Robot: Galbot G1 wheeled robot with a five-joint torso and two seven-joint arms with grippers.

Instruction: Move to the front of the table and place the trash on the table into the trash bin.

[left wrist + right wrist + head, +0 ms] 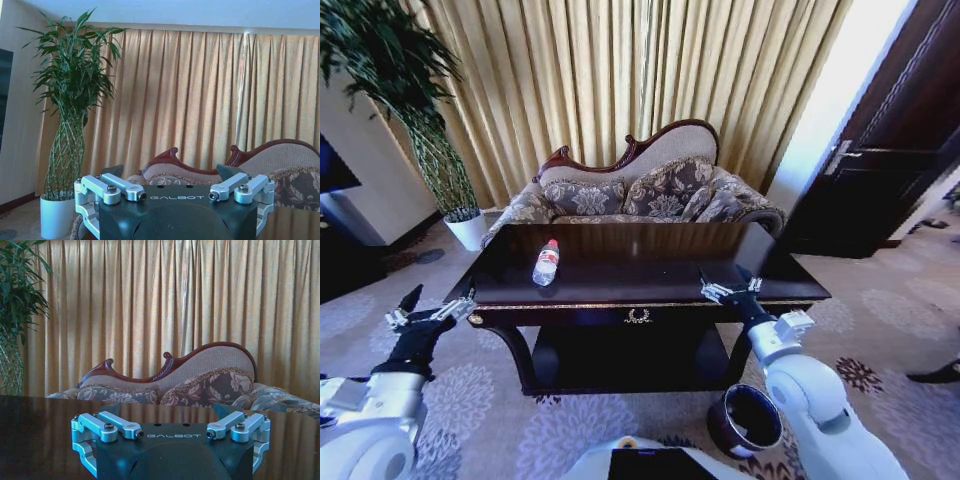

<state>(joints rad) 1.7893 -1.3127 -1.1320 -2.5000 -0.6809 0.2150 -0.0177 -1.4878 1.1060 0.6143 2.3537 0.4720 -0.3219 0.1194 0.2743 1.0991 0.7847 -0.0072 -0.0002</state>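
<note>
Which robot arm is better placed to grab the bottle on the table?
Probably the left. The right gripper is open and already over the table, level with the bottle. The left gripper, also open, hangs off the table's left end, but is slightly nearer.

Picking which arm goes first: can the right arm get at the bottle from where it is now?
Probably yes. The right gripper hovers open over the table's front right edge, and the bottle lies on its side left of centre with bare tabletop between them. It is a sideways stretch, though; the left gripper looks nearer.
</note>
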